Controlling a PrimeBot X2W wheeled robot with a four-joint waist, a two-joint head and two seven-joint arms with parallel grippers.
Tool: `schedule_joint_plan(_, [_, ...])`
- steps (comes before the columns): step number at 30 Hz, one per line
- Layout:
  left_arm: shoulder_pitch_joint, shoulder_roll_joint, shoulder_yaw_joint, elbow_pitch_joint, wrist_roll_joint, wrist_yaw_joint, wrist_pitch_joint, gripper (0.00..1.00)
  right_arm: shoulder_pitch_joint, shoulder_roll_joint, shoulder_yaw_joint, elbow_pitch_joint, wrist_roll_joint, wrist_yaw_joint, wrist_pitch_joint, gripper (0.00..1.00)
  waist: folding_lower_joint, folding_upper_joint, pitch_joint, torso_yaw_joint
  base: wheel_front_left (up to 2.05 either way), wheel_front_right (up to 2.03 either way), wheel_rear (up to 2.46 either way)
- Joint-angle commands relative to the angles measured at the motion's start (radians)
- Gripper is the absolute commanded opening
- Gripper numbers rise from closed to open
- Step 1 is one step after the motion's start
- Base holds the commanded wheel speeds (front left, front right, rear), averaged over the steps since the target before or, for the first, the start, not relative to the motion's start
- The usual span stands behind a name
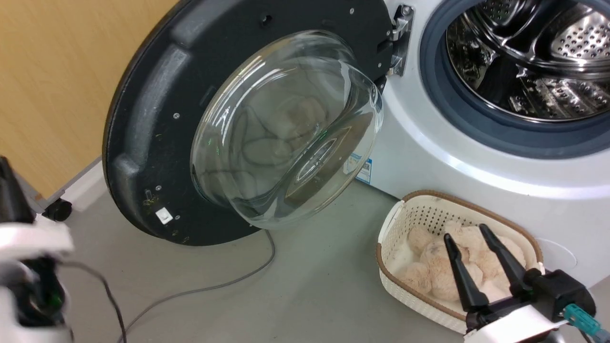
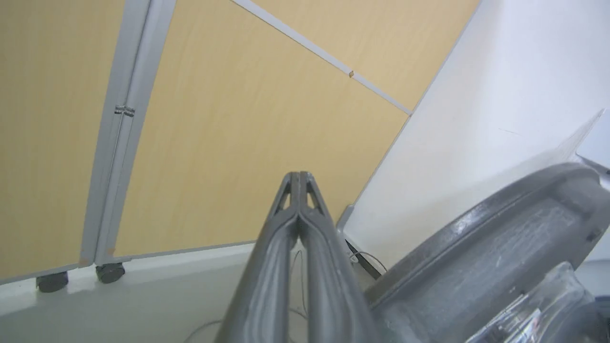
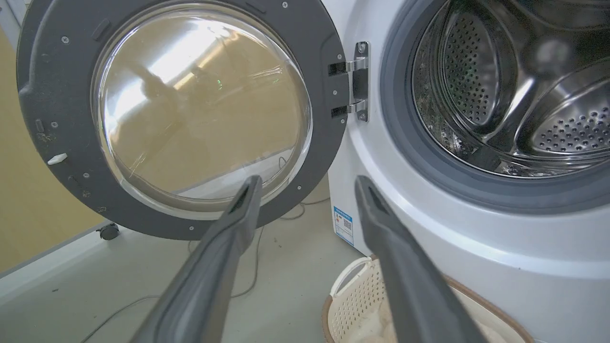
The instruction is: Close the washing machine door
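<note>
Jaws together on L gripper, apart and empty on R gripper. Swung wide open beside washing machine: washing machine door. Prob heavy, stiff-hinged, glass slick; push black rim opposite hinge

washing machine: white | door: black | basket: cream, perforated | wall: tan

Our left gripper: fingers pressed together, tips touching.
Our right gripper: fingers spread apart, empty, pointing up the head view.
Our left wrist: pale, blurred, lower left.
</note>
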Motion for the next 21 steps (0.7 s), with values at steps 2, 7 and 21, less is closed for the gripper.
schedule_joint_plan(2, [-0.062, 0.011, 0.032, 0.054, -0.073, -0.018, 0.038, 0.0, 0.017, -0.004, -0.009, -0.015, -0.011, 0.001, 0.007, 1.0, -0.0001, 0.0, 0.007, -0.001, 0.0, 0.0, 0.0])
schedule_joint_plan(7, [-0.181, 0.052, 0.111, 0.24, -0.27, -0.033, 0.204, 0.0, 0.016, -0.004, -0.008, -0.046, -0.021, 0.001, 0.026, 1.0, -0.0001, 0.0, 0.032, -0.033, 0.0, 0.0, 0.0])
schedule_joint_plan(21, [-0.268, 0.039, 0.172, 0.436, -0.63, -0.048, 0.688, 0.0, 0.004, -0.016, -0.012, -0.062, -0.027, 0.001, 0.037, 1.0, -0.0001, 0.0, 0.06, -0.077, 0.0, 0.0, 0.0])
